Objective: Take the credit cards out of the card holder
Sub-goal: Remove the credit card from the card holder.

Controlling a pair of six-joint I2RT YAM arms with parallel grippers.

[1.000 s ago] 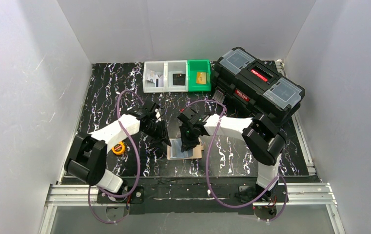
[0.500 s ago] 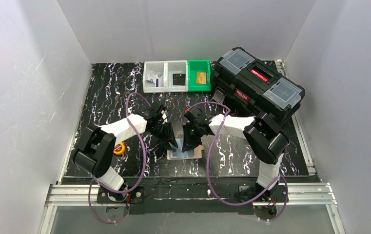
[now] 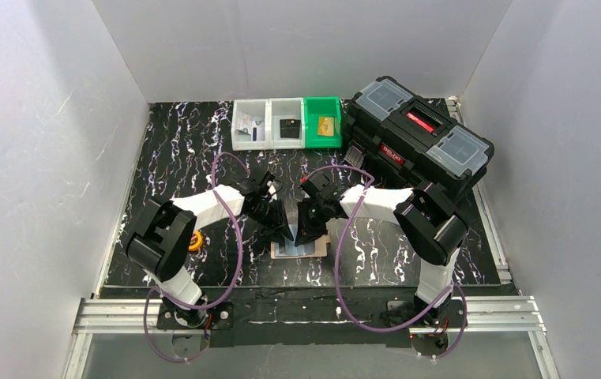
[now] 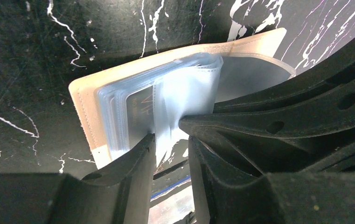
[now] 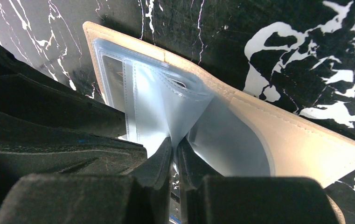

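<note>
The cream-beige card holder (image 3: 318, 248) lies open on the black marbled table. Its clear plastic sleeves (image 5: 161, 102) fan upward from the fold. My right gripper (image 5: 174, 145) is shut on the top edge of one sleeve and holds it upright. My left gripper (image 4: 170, 140) faces it from the left, open by a narrow gap. The same sleeve's (image 4: 184, 93) edge runs into that gap, close to one finger (image 4: 138, 158). A credit card (image 4: 135, 109) with faint lettering shows through a lower sleeve. In the top view both grippers (image 3: 281, 227) (image 3: 306, 229) meet over the holder.
A large black toolbox (image 3: 419, 138) stands at the back right. Two white bins (image 3: 269, 124) and a green bin (image 3: 322, 122) sit at the back middle with small items in them. A yellow tape measure (image 3: 195, 241) lies by the left arm. White walls enclose the table.
My left arm has swung right, bringing its gripper up against the right one over the card holder. Both grippers have narrowed. The right one has pulled a sleeve upright.
</note>
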